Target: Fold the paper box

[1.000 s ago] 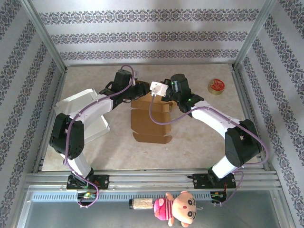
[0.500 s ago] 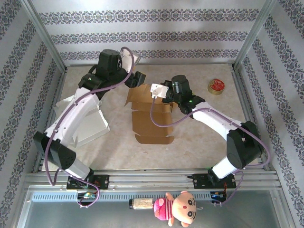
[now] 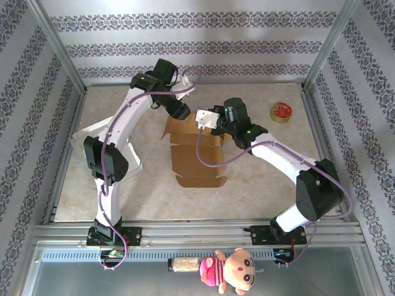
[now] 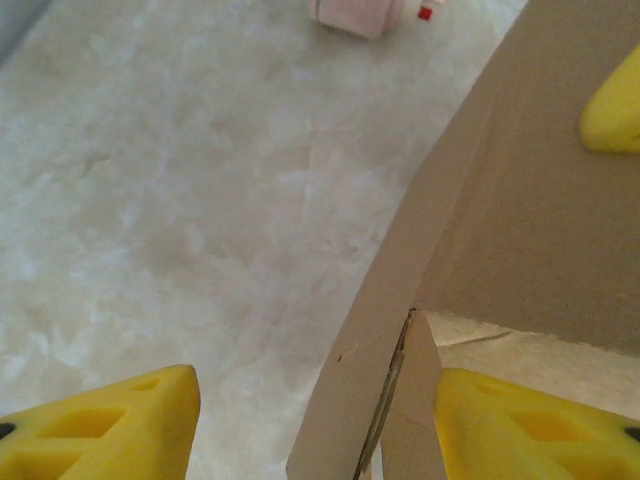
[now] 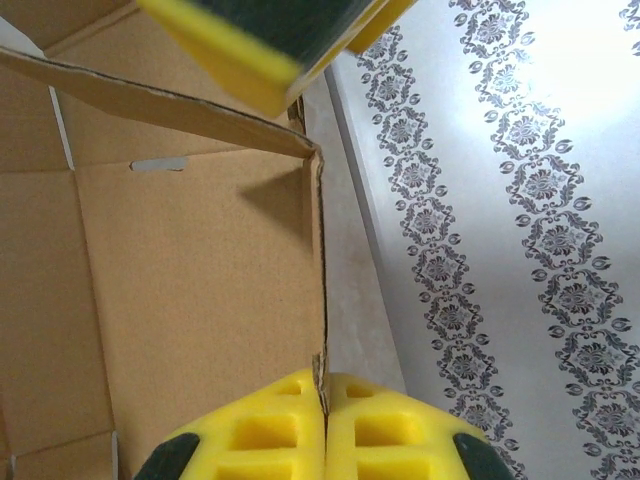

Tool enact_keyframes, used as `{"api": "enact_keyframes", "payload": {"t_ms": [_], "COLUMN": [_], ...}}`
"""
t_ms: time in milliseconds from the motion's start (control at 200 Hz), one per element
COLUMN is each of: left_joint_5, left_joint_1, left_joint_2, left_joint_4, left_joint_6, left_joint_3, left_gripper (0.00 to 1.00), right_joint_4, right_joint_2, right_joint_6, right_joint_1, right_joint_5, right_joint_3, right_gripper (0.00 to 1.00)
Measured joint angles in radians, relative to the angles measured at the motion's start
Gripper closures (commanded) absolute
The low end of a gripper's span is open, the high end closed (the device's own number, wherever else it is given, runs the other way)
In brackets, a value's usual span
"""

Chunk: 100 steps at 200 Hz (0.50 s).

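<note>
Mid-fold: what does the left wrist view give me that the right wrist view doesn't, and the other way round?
Left wrist: the left claw open, with a flap edge of the paper box standing between its fingers, and the bare table beyond. Right wrist: the right claw shut on the edge of a box wall, plus the box's inside and the patterned wall. Both: the brown cardboard, close up.

Brown paper box [image 3: 196, 157]; yellow fingertips [image 5: 265, 440] (walls [image 3: 185, 49] floral-striped).
</note>
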Motion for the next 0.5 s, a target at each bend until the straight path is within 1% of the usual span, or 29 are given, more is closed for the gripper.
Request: {"api": "enact_keyframes", "payload": {"t_ms": [25,140,235,280,375,400,445,500], "left_joint_5": [0.001,-0.009,-0.010,-0.007,-0.011,-0.017,-0.036,-0.053], "left_joint_1": [0.000,0.000,-0.001,-0.002,-0.008,-0.009,-0.008,-0.007], "left_joint_2": [0.010,0.031,0.024,0.015,-0.025,-0.036,-0.060,-0.087], "left_joint_4": [-0.012,-0.044,-0.034,-0.020,0.045,0.059,0.103,0.155], "left_joint_6": [0.003,0.030,0.047,0.056,0.085,0.088,0.109,0.135], "left_joint_3": [0.008,0.006,-0.032,-0.063,-0.163,-0.187,-0.245,-0.303], "left_gripper": [0.51,0.75,0.85,0.89,1.00,1.00,1.00,1.00], "right_joint_4": [-0.001,-0.004,-0.008,-0.013,-0.017,-0.019,-0.024,-0.038], "right_joint_2": [0.000,0.000,0.000,0.000,-0.002,-0.006,-0.021,-0.047], "right_joint_6": [0.000,0.001,0.001,0.001,0.002,0.006,0.006,0.019], "right_joint_1": [0.000,0.000,0.000,0.000,0.001,0.001,0.000,0.000], "right_joint_5": [-0.001,-0.008,-0.009,-0.011,-0.028,-0.034,-0.051,-0.075], "right_joint_3": [0.000,0.000,0.000,-0.002,-0.009,-0.012,-0.023,-0.039], "right_gripper": [0.94,0.93,0.93,0.90,0.82,0.81,0.68,0.59]}}
